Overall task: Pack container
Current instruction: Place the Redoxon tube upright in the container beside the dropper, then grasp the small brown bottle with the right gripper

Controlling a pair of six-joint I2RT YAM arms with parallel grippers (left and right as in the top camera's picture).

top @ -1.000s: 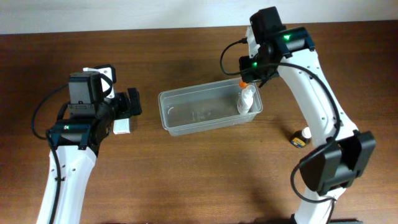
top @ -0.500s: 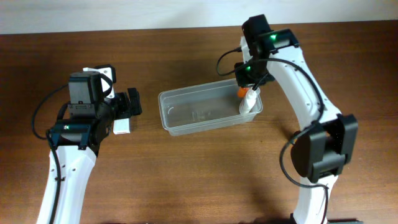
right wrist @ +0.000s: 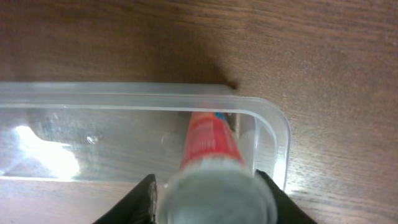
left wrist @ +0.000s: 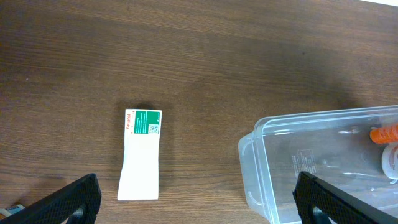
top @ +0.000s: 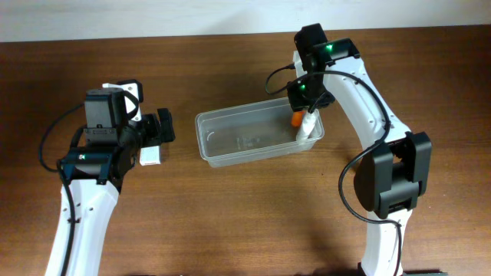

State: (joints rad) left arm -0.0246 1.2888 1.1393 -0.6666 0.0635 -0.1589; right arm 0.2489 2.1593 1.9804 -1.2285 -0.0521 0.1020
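Observation:
The container [top: 230, 116], a clear shallow plastic tub, lies at the table's middle. It also shows in the left wrist view [left wrist: 311, 119] and the right wrist view [right wrist: 124, 99]. My right gripper [top: 307, 101] is opening to release an orange bottle with a white cap [top: 305, 126] inside the tub's right end, cap up. The right wrist view shows the bottle [right wrist: 211, 143] between the fingers [right wrist: 214, 196], above the tub's corner. The orange bottle shows in the left wrist view [left wrist: 384, 133]. My left gripper [top: 163, 127] is open and empty, left of the tub [left wrist: 202, 205].
A small white box with a green label [top: 150, 156] lies flat on the wood just left of the tub, under my left gripper; it also shows in the left wrist view [left wrist: 142, 155]. The brown table runs to a pale wall at the back.
My right gripper has shifted left and lower with the bottle, setting it down in the tub, white cap up. The left arm has not moved.

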